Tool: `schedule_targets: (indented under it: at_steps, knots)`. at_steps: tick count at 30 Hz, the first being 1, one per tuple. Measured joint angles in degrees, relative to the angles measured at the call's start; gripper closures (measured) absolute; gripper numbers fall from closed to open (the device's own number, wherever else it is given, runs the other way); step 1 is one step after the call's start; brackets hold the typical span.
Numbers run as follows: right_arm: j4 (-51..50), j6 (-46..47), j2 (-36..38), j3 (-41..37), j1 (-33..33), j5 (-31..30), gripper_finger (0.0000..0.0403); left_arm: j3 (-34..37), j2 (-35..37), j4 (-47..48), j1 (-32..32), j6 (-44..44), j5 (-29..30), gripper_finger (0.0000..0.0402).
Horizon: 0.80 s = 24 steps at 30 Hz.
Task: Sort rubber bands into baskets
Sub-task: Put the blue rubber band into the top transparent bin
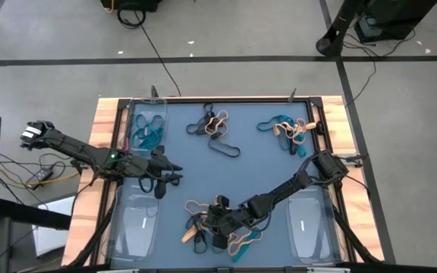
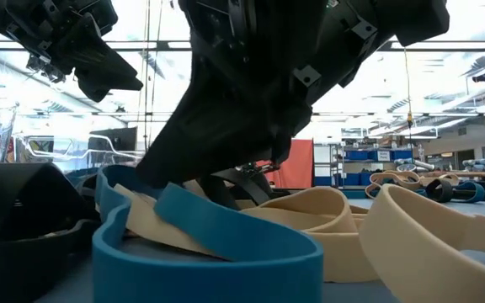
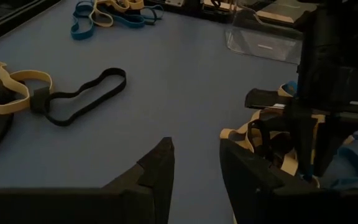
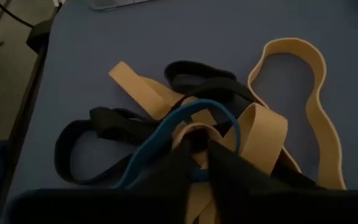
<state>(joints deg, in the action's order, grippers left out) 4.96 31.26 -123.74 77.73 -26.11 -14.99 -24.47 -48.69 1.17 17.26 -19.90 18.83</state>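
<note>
Rubber bands (image 1: 218, 224) are mostly unsorted: a tangle of black, tan and blue loops lies on the blue mat (image 1: 256, 167) at about 6 o'clock, a second cluster (image 1: 215, 129) of black and tan loops sits at 12 o'clock, and a third (image 1: 287, 130), blue and tan, lies at 1 o'clock. Only the upper-left basket (image 1: 147, 108), at 10 o'clock, is seen to hold blue bands. The lower-left basket (image 1: 133, 227) at 8 o'clock and the lower-right basket (image 1: 309, 227) at 4 o'clock appear to hold nothing. A fourth basket cannot be made out for certain near the upper-right corner.

The right gripper (image 1: 220, 220) is lowered into the 6 o'clock tangle; in its wrist view the fingers (image 4: 166, 180) are drawn narrow, pressed into the crossing of a blue band (image 4: 166, 134) and tan bands, but whether a band is actually pinched cannot be told. The left gripper (image 1: 167, 173) hangs over the mat at 9 o'clock, its fingers (image 3: 157, 171) parted by a moderate gap with nothing between them.

The task is judged to be at an early stage, with most bands left to be sorted
</note>
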Motion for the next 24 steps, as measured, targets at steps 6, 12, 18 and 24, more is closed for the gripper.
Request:
schedule_targets:
  at_steps: [6, 12, 18, 24]
  knots:
    - [0.1, -0.4, 0.0, 0.0, 0.0, -0.3, 0.0387, 0.0, 0.0, 0.0, 0.0, 0.0, 0.0, 0.0269]
    - [0.1, -0.7, 0.0, 0.0, 0.0, -0.4, 0.0395, 0.0, 0.0, 0.0, 0.0, 0.0, 0.0, 0.0269]
    - [0.1, -0.9, 0.1, 0.0, 0.0, -0.4, 0.0398, 0.0, 0.0, 0.0, 0.0, 0.0, 0.0, 0.0269]
    - [-1.6, -1.8, 1.4, 0.0, 0.0, -1.8, 0.0399, 0.0, 0.0, 0.0, 0.0, 0.1, 0.0, 0.0269]
